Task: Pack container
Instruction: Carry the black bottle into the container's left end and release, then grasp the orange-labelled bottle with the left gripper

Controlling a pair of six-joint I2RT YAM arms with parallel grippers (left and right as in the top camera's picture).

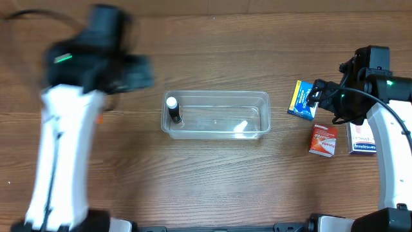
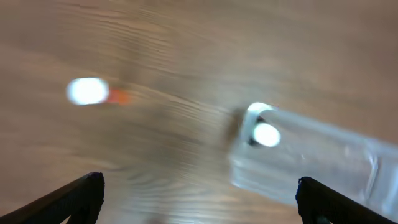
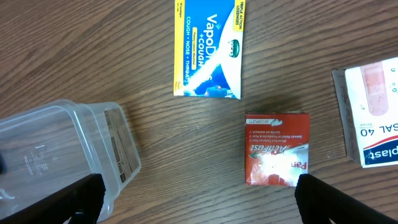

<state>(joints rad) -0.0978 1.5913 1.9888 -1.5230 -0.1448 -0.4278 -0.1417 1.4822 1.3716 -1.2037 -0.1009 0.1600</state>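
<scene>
The clear plastic container point(image 1: 215, 98) lies in the middle of the table, long side left to right. A small dark bottle with a white cap point(image 1: 172, 108) stands in its left end. My left gripper point(image 1: 138, 72) is motion-blurred, up and left of the container. In the left wrist view its jaws point(image 2: 199, 205) are open and empty, with the container point(image 2: 329, 165) and the bottle cap point(image 2: 266, 134) ahead to the right. My right gripper point(image 1: 315, 96) is open and empty beside a blue lozenge box point(image 1: 300, 100). In the right wrist view its jaws point(image 3: 199, 202) are above bare wood, between the container corner point(image 3: 62, 149) and a red box point(image 3: 277, 148).
The blue box point(image 3: 208, 46), the red box point(image 1: 323, 140) and a white plaster box point(image 1: 362, 138) point(image 3: 373, 112) lie right of the container. A small white and orange item point(image 2: 90, 91) lies on the wood left of the container, by my left arm point(image 1: 100, 118).
</scene>
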